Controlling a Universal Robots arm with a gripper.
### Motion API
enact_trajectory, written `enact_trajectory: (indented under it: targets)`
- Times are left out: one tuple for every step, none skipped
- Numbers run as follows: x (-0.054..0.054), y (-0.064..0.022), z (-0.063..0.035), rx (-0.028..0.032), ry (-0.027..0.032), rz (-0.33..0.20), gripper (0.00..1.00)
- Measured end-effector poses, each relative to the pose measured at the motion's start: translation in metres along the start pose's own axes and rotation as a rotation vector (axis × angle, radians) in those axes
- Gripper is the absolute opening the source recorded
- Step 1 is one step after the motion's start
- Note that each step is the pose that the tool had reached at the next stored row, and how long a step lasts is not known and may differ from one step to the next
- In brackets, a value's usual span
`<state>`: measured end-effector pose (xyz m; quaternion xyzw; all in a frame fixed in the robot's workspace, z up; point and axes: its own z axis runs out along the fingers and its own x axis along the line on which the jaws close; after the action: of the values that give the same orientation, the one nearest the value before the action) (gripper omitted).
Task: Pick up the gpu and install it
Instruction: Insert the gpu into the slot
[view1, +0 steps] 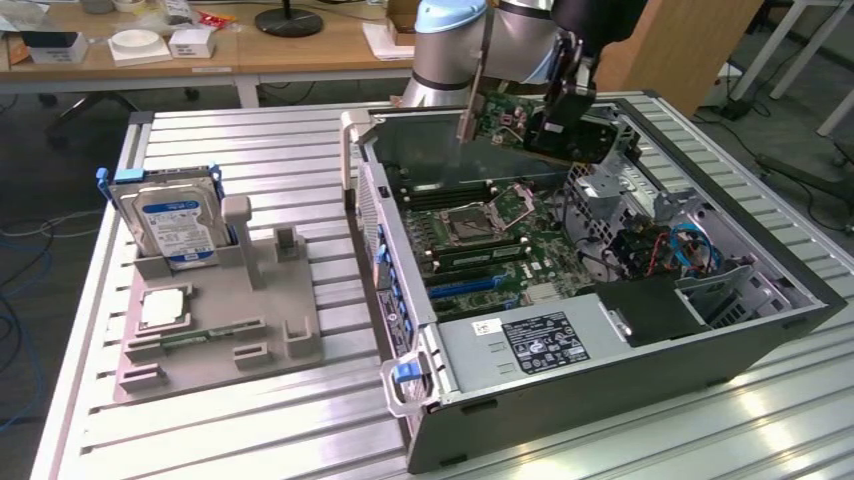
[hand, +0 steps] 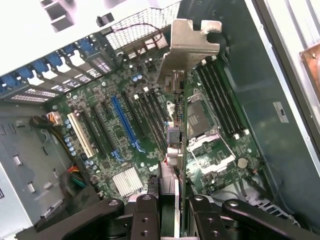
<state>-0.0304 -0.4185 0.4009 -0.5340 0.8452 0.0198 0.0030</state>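
Over far end of open computer case (view1: 627, 400): gpu (view1: 497, 112) held clear of motherboard (hand: 220, 167), pinched edge-on between 2 fingers (hand: 146, 210) of gripper (hand: 172, 200). Long axis straight out from fingers, silver bracket (hand: 192, 40) at far end. Blue slot (hand: 125, 125) below, offset to 1 side, at an angle to gpu.

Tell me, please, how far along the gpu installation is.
Done: the gpu is picked up, clamped edge-on between the fingers. In hand: it hangs above the motherboard of the open case. Left: it is not yet seated; the blue slot is empty.
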Motion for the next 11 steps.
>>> enact_trajectory:
  targets:
    - [0.0000, 0.0000, 0.0000, -0.0003, 0.0003, -0.010, 0.27]
    - [0.0000, 0.0000, 0.0000, -0.0006, 0.0006, -0.020, 0.27]
    - [0.0000, 0.0000, 0.0000, -0.0008, 0.0009, -0.030, 0.27]
    - [0.0000, 0.0000, 0.0000, -0.0011, 0.0012, -0.041, 0.27]
    - [0.0000, 0.0000, 0.0000, -0.0014, 0.0016, -0.051, 0.27]
    - [0.0000, 0.0000, 0.0000, -0.0017, 0.0019, -0.061, 0.27]
    - [0.0000, 0.0000, 0.0000, -0.0019, 0.0022, -0.071, 0.27]
    - [0.0000, 0.0000, 0.0000, -0.0021, 0.0025, -0.081, 0.27]
    - [0.0000, 0.0000, 0.0000, -0.0025, 0.0028, -0.091, 0.27]
    - [0.0000, 0.0000, 0.0000, -0.0027, 0.0031, -0.101, 0.27]
    - [0.0000, 0.0000, 0.0000, -0.0030, 0.0034, -0.112, 0.27]
